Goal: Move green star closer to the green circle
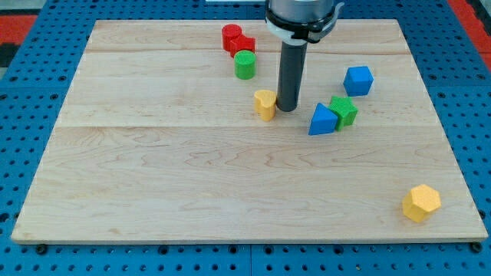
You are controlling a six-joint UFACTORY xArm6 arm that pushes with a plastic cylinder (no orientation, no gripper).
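Note:
The green star lies right of the board's middle, touching the blue triangle on its left. The green circle stands near the view's top centre, just below two red blocks. My tip rests on the board between the yellow heart-shaped block, close on its left, and the blue triangle on its right. The tip is left of the green star and below-right of the green circle, touching neither.
A blue cube sits up and right of the green star. A yellow hexagon sits near the board's bottom right corner. The wooden board lies on a blue perforated table.

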